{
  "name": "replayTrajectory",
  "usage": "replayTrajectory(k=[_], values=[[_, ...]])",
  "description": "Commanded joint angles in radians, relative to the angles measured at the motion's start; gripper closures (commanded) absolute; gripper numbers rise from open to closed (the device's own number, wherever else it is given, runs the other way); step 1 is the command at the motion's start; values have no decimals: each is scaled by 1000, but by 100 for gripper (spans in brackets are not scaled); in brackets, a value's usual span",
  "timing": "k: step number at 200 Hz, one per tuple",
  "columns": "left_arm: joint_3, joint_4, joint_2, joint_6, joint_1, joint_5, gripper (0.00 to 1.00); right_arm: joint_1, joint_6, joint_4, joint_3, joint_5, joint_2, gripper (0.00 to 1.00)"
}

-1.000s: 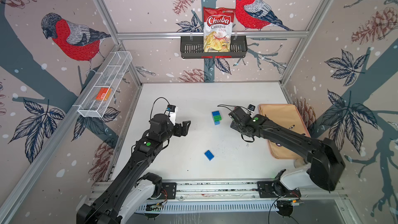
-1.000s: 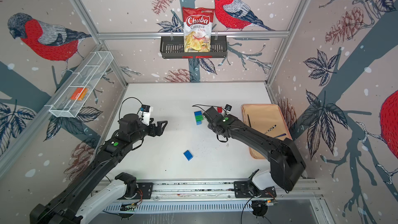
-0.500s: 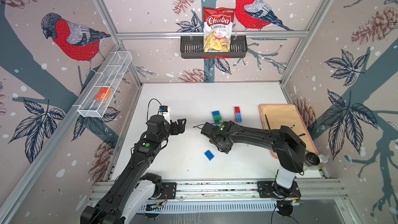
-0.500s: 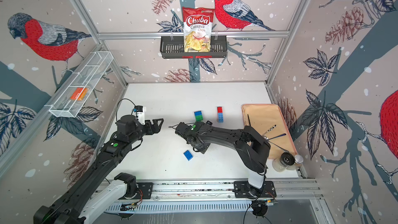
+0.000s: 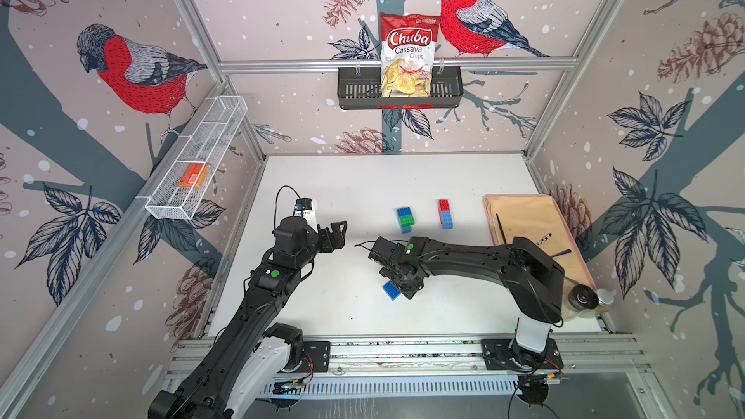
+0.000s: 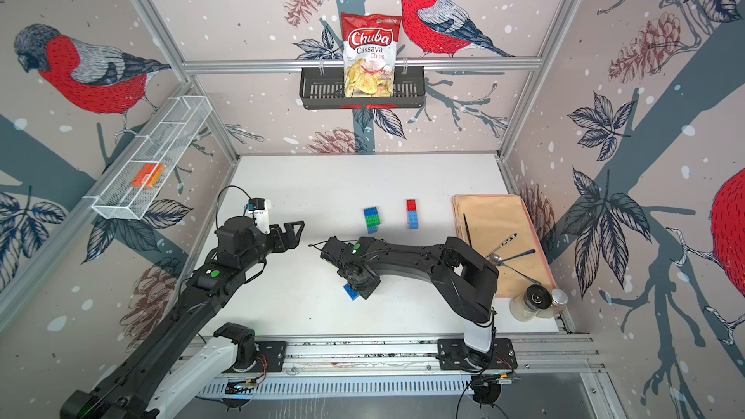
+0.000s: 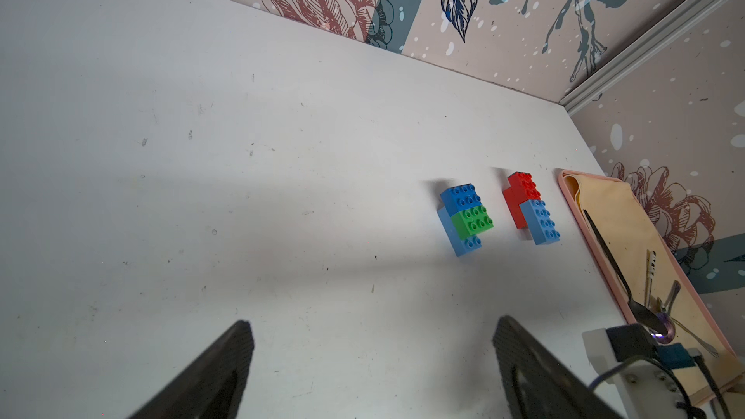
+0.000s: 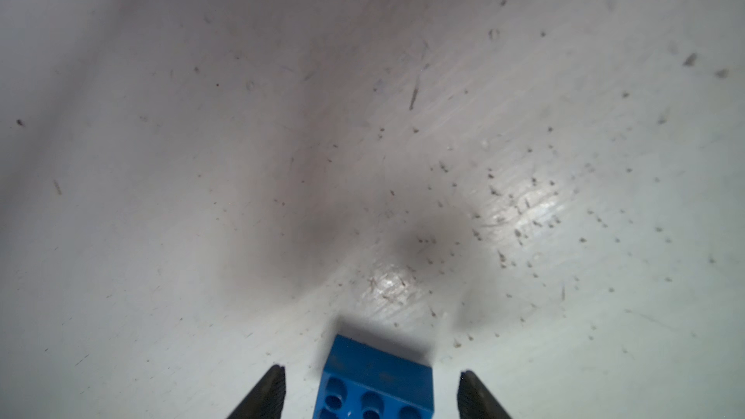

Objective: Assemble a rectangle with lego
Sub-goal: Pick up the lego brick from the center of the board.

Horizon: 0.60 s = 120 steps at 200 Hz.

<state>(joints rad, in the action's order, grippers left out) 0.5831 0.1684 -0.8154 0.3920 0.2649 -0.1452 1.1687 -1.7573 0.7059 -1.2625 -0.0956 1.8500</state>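
The right pincer (image 8: 371,370) stands half open, straddling the blue brick (image 8: 375,356). It grips nothing: bare bench (image 8: 363,155) shows on both sides between the fingers (image 8: 274,388) and the brick. The brick lies only between the fingertips, not deep in the jaws, and its edges look slightly skewed to them.

If the jaws close like this, one finger would likely touch first. That could spin the brick or push it out forward, and so shallow a hold may let it tip on lifting.

The left pincer (image 7: 373,321) is wide open and empty. The blue-green stack (image 7: 465,217) and the red-blue stack (image 7: 528,207) lie well ahead of it, side by side but apart. Both rest loose on the bench, so pressing a brick onto either could slide it.

The right wrist view alone shows the gaps beside the brick. In both top views the arm hides the jaws, and much of the brick (image 5: 390,290) pokes out. The left wrist view alone shows the stepped layers of the stacks. The right wrist view shows no stack at all.
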Motion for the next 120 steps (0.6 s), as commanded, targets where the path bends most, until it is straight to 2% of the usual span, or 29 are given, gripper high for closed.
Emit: replayTrajectory(k=[1,120], values=[[-1,-24,4,5,1,12,7,9,-39,8,-6,11,6,30],[-6,-26,16,11,2,13,7,28,-172,49,-39,69,61,31]])
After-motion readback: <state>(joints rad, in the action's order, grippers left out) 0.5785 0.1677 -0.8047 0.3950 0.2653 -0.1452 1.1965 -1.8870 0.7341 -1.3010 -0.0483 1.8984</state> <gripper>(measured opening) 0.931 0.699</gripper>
